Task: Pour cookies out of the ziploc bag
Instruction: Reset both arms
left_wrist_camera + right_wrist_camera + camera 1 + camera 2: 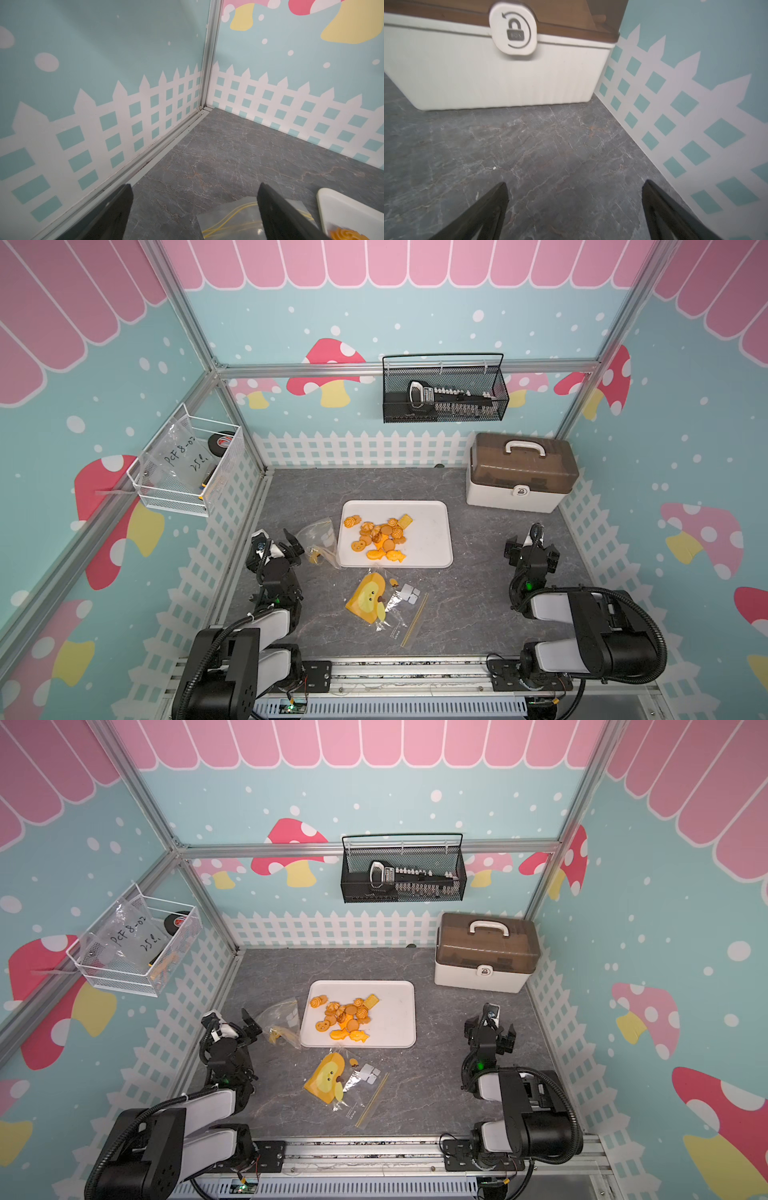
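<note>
— What sits at the desk's left edge?
— The left gripper (195,186), its jaws wide apart and empty. Just beside it lies the clear ziploc bag (319,536), right up against the left edge of the white tray (430,541). In the left wrist view one finger hides part of the bag, and a yellowish bit inside it is too small to name.
— And the cookies?
— The cookies (379,537) lie heaped on the tray's left half, mid-desk. Nearer the front edge lies a second clear bag (399,605) with a yellow duck-faced piece (368,598); whether the piece is inside it is unclear.
— The right side?
— The right gripper (575,182) hovers near the right edge, jaws likewise apart with nothing between them. A brown-lidded storage box (519,477) fills the far right corner, and the right wrist view crops its top.
— The room?
— A grey marbled desk (478,605) and teal walls with mushrooms and a white picket fence.
</note>
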Tool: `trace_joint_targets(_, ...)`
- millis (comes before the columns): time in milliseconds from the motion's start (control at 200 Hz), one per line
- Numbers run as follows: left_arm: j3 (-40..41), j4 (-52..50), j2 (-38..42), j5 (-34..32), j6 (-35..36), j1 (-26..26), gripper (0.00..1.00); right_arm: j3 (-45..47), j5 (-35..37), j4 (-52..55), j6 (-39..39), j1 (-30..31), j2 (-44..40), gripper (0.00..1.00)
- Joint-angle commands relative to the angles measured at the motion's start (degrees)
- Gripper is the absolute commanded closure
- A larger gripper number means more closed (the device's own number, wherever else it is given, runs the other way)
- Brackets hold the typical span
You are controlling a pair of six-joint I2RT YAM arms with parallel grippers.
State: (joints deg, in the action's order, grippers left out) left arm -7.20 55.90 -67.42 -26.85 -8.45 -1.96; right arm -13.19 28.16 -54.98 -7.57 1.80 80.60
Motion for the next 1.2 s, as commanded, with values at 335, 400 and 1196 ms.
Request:
trace_joint_targets(335, 0.02, 18.39, -16.0, 12.93, -8.0, -5.49, 0.02, -3.33, -10.79, -4.14, 3.01, -0.22, 5.88, 0.06)
trace_joint_targets(400, 1.23, 21.35, -16.94, 14.41, -8.45, -6.39, 0.02, -3.46, -10.46, -5.12, 3.02, -0.22, 6.58, 0.06)
trace_joint_targets(1196, -15.34, -4.71, -20.9, 18.13, 6.84, 4.24, 0.02, -7.07, -18.48, 1.61, 6.34, -0.13, 6.8, 0.01)
